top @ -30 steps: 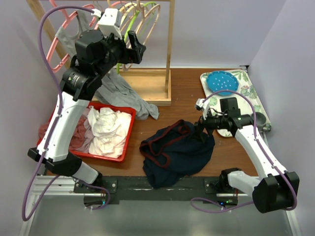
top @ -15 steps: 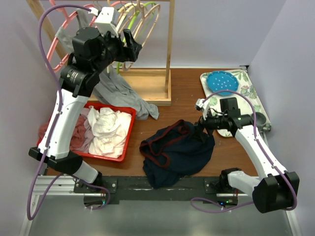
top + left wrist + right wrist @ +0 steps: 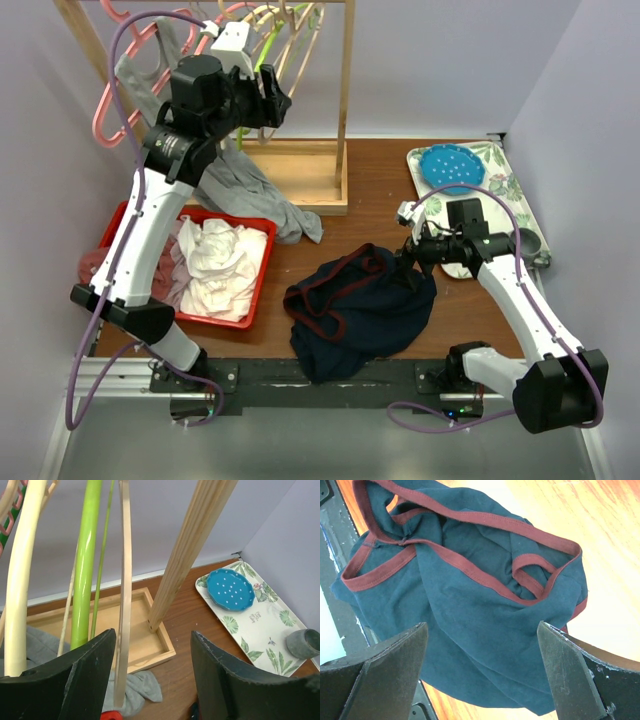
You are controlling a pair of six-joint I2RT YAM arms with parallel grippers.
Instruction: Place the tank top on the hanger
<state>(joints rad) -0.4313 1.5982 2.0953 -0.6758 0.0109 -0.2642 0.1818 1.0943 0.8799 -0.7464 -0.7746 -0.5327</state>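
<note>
At the rack, our left gripper point(image 3: 152, 645) stands open around the hanger point(image 3: 123, 580), with a green hanger point(image 3: 86, 555) crowding one side and the rack post point(image 3: 187, 550) the other. Further right, the tank top point(image 3: 355, 305) lies crumpled on the table point(image 3: 380, 190). Our right gripper point(image 3: 481, 626) hangs wide open just above it, gripping nothing.

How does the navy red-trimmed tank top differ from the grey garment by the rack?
The navy tank top with dark red trim lies bunched on the wooden table; the plain grey garment hangs from the rack, its end trailing onto the table. Navy has contrasting edging; grey shows none. Both are limp, creased cloth.
</note>
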